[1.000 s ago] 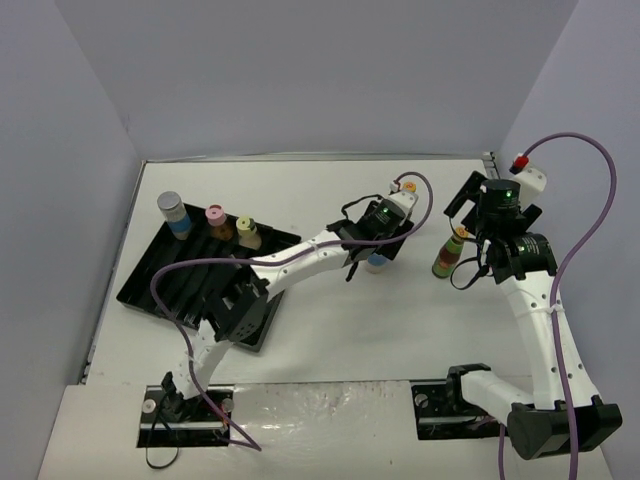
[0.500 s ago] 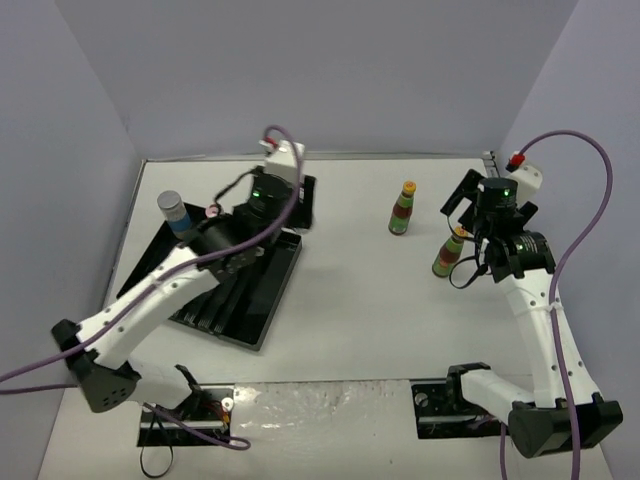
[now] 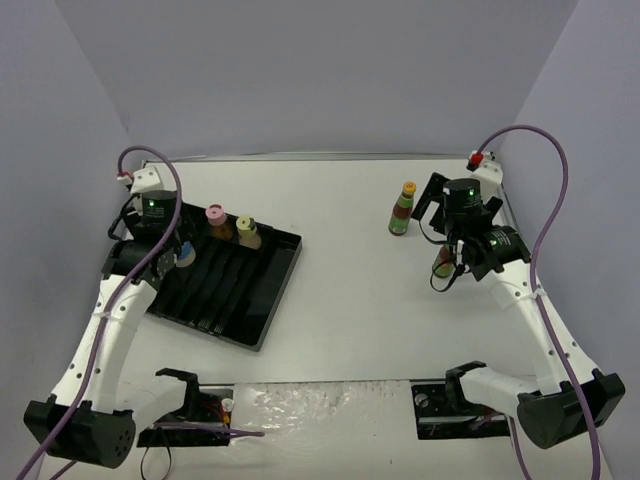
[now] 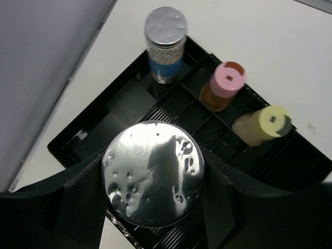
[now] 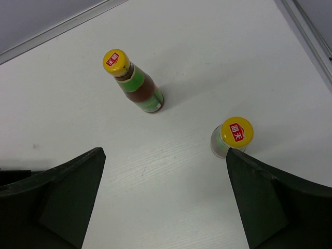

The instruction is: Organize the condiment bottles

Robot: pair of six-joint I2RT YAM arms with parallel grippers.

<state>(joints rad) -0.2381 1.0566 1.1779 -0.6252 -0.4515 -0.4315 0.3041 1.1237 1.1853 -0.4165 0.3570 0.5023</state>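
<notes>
My left gripper (image 4: pixel 153 174) is shut on a silver-lidded bottle (image 4: pixel 150 166) over the left part of the black ridged tray (image 4: pixel 290 171). A second silver-lidded bottle with a blue-white label (image 4: pixel 165 44) stands in the tray's far corner. A pink-capped bottle (image 4: pixel 226 83) and a pale-yellow-capped bottle (image 4: pixel 267 124) stand beside it along the tray's back. My right gripper (image 5: pixel 165 155) is open and empty above the table. One dark bottle with a green label and yellow cap (image 5: pixel 136 83) stands ahead of it. Another (image 5: pixel 233 136) stands right by the right finger (image 5: pixel 270 202).
The tray (image 3: pixel 240 290) lies on the left half of the white table, close to the left wall (image 3: pixel 60 150). The two dark bottles (image 3: pixel 403 208) (image 3: pixel 444 262) stand at the back right, near the right wall. The right table edge runs just beyond them.
</notes>
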